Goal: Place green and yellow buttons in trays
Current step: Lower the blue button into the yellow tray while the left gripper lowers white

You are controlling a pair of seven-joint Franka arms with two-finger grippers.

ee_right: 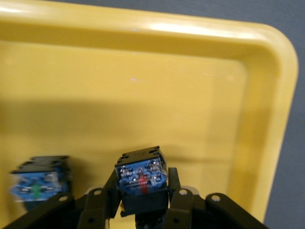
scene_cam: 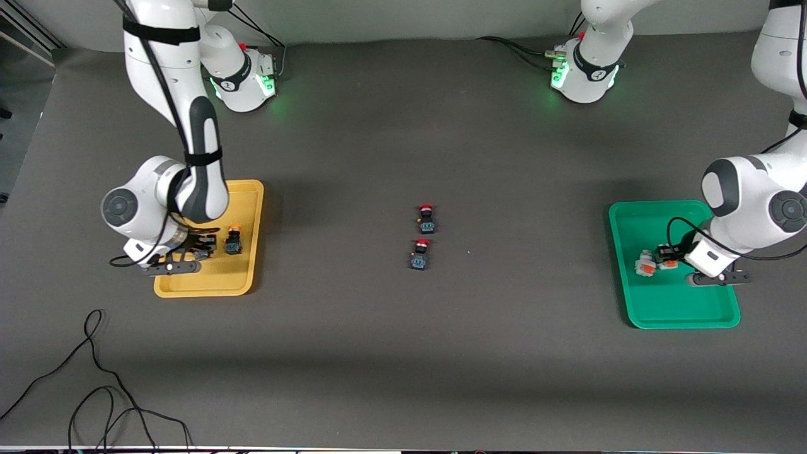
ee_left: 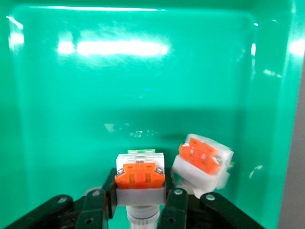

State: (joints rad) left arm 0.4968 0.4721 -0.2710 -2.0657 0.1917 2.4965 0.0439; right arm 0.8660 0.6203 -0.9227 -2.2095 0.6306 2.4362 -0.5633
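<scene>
Two grippers, each clamped on a switch: left gripper (ee_left: 140,202) pinching white-bodied switch (ee_left: 140,177) between fingers; right gripper (ee_right: 143,200) likewise pinching black-bodied switch (ee_right: 142,183).

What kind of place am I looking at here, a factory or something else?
Probably a robot test lab, not a factory: two white arms bolted to a dark table, loose cables, and small switches being sorted into a yellow tray and a green tray.

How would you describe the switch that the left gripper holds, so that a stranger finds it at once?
Look at the green tray at the left arm's end of the table. Over it, the left gripper is shut on a white-bodied switch with an orange face. Its twin lies loose and tilted beside it; only this one sits between fingers.
</scene>
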